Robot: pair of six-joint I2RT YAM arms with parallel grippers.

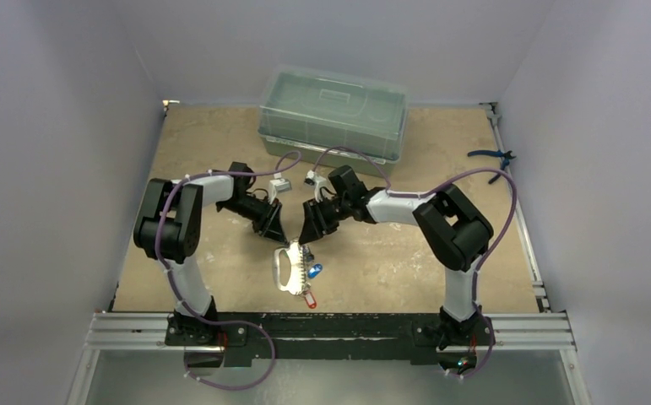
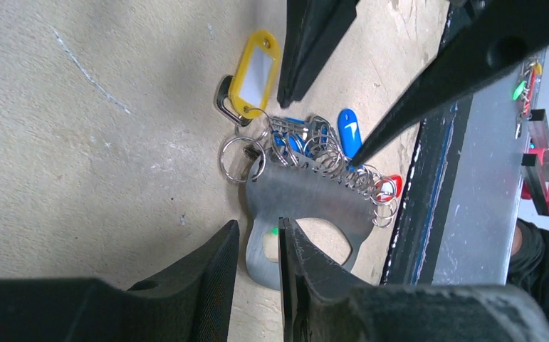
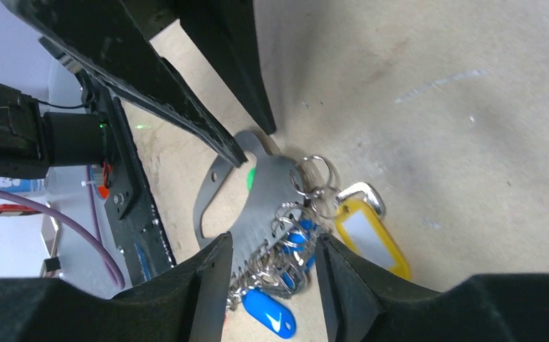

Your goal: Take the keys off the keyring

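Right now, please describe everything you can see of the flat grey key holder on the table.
The key holder looks like a flat plate of dull grey metal with a handle-like loop cut out at one end. It lies flat on the table between both grippers. Many small wire rings hang along one edge, carrying blue tags, a red tag and a yellow tag. The left gripper straddles its loop end; contact is unclear.

the left hand (image 2: pixel 257 246) hides part of the keyring (image 2: pixel 307 203) — red key (image 2: pixel 394 184) in plain view.

Keys (image 2: pixel 307 142) bunched on flat keyring (image 2: pixel 307 203).
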